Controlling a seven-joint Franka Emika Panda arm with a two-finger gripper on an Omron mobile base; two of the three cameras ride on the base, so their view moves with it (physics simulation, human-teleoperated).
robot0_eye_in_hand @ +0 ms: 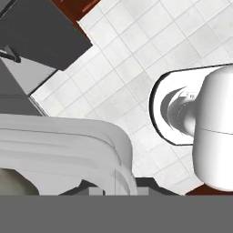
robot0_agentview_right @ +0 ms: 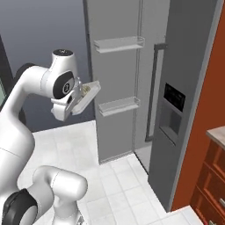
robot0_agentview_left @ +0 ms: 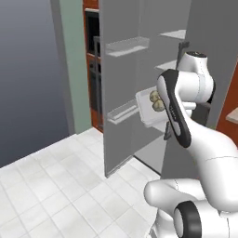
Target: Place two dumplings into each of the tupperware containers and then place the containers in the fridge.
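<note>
container in hand: one tupperware container, pale and shallow, carried in the air in front of the open fridge, tipped on a slant rather than level
contents: two dumplings seen in the left base view, lumpy tan-olive, lying together at the 1 o'clock end of the tray, touching each other
gripper: gripper clenched on the rim of the container; in the hand view the rounded corner and wall of the tray sit right above the finger tips
fridge: door swung open with two door racks one above the other; white inner shelves at 1 o'clock in the left base view
floor: white tiled floor under the tray, well below it
other container: not made out in these frames
step in hand, by judgement: carrying the loaded tray to a fridge shelf
how to do it well: bring the tray back toward level so the dumplings do not roll over the low wall; move slowly past the door racks and the arm's own elbow; slide it flat onto a shelf and let go only once the base rests fully on it
risk: a pinch on one rim lets the tray swing or slip
</note>
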